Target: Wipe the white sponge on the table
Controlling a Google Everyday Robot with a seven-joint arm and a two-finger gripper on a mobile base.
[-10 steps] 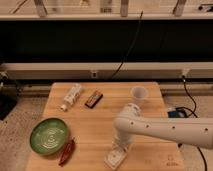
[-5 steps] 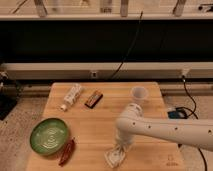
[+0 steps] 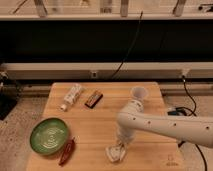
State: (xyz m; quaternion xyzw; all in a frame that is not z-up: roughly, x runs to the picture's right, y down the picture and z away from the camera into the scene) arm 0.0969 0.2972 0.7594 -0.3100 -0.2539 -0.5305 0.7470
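The table [image 3: 95,122] is a light wooden plank top that fills the lower half of the camera view. My white arm reaches in from the right and bends down to the table's front centre. My gripper [image 3: 116,153] is low at the tabletop there, near the front edge. A pale whitish shape sits at its tip. I cannot tell whether this is the white sponge or part of the gripper. No white sponge shows anywhere else on the table.
A white oblong packet with a cap [image 3: 72,95] and a brown bar [image 3: 93,98] lie at the back left. A white cup [image 3: 139,93] stands at the back right, close to my arm. A green plate [image 3: 48,135] and a red object [image 3: 66,151] sit at the front left.
My forearm has swung more upright over the front centre, and the gripper has shifted slightly right and away from the front edge. The other objects have not moved.
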